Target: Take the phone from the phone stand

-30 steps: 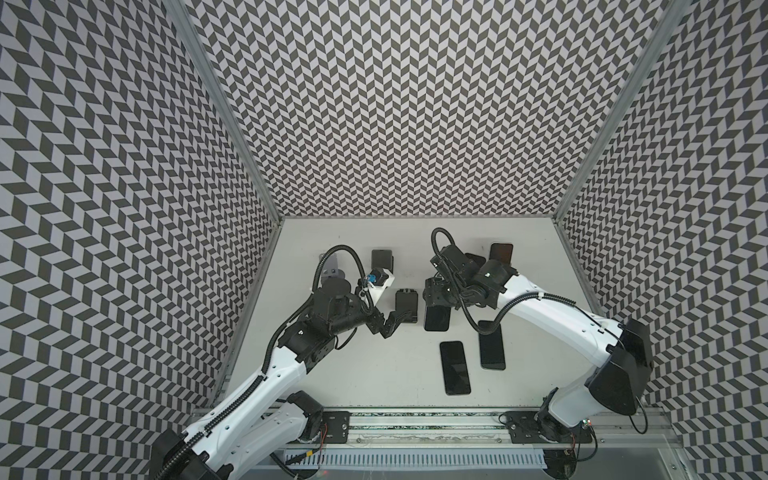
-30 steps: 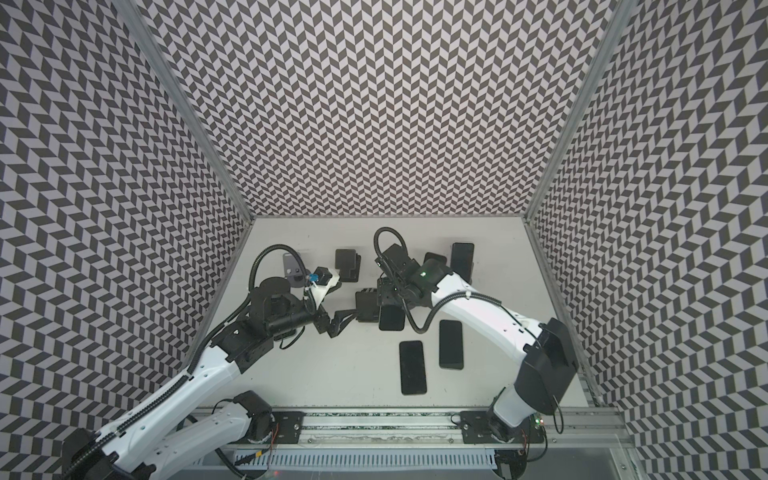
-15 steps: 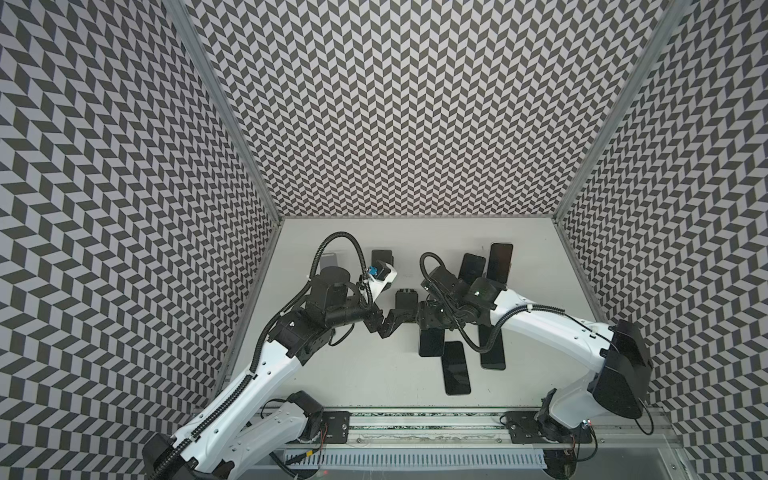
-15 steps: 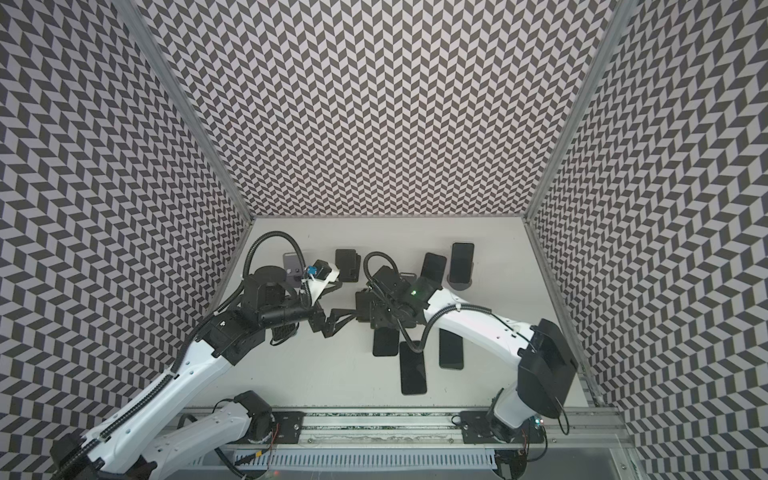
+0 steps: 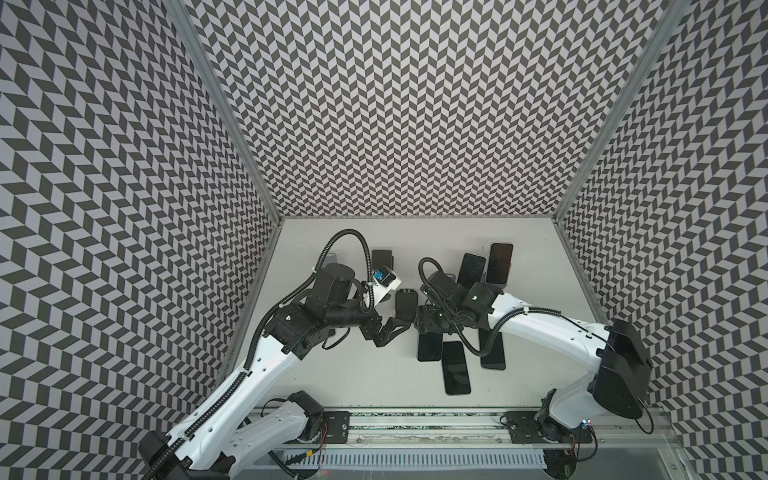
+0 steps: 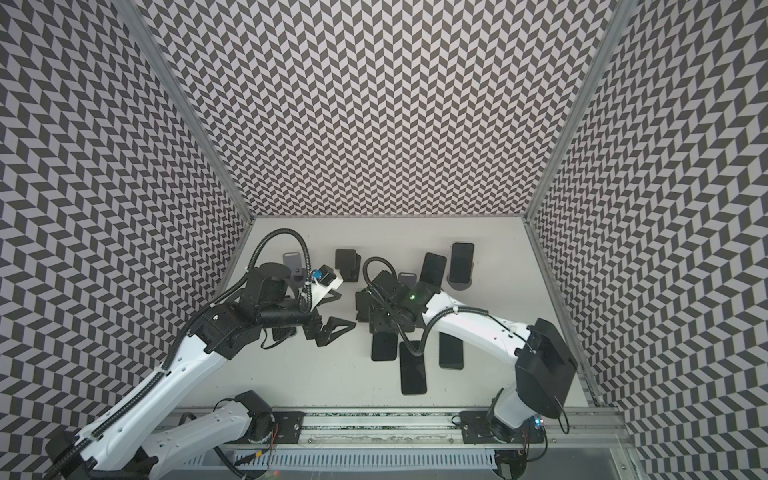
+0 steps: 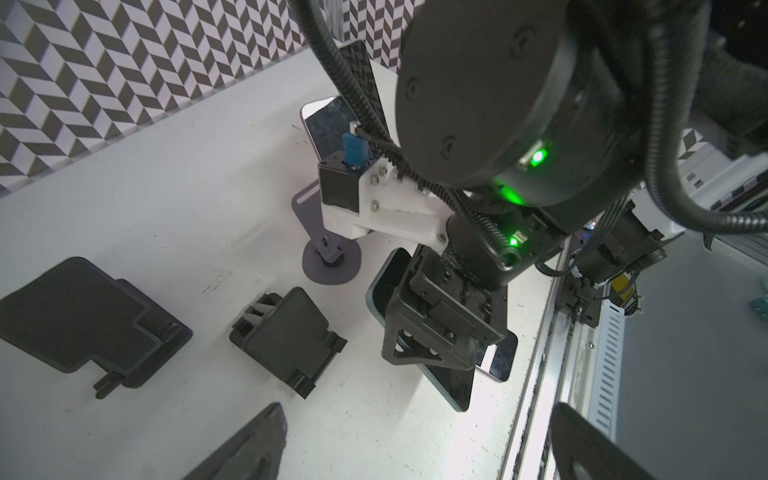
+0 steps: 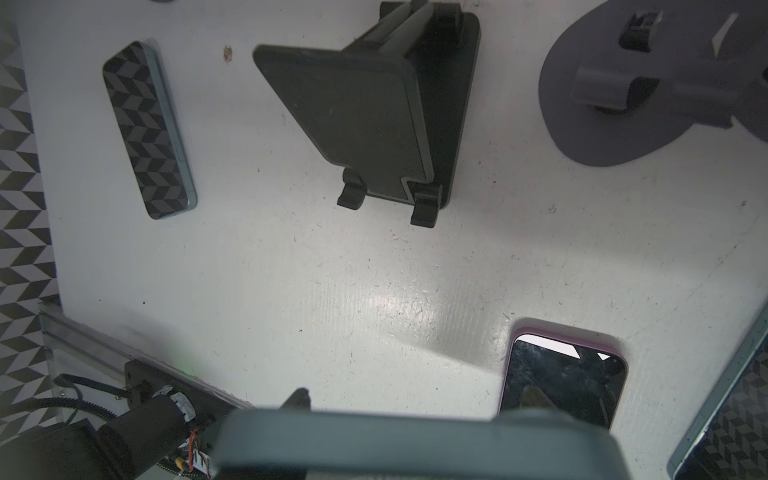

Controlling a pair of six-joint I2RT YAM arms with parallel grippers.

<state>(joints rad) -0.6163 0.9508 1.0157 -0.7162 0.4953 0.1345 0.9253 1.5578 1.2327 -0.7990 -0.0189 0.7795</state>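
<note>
Leaning dark phone [image 6: 462,261] fills grey stand [image 6: 462,286]; right jaws seemingly grip teal phone [image 7: 451,384].

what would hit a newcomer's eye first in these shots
The black-and-white chevron walls on three sides of the white table strike first. Mid-table the two white arms nearly meet: the left end effector open and empty, the right end effector shut on a dark teal-edged phone. Other dark flat phones lie toward the front, and two propped phones lean at the back right.

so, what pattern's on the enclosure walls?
Dark-grey-and-white chevron tiling on the enclosure walls; clearest in both top views.
</note>
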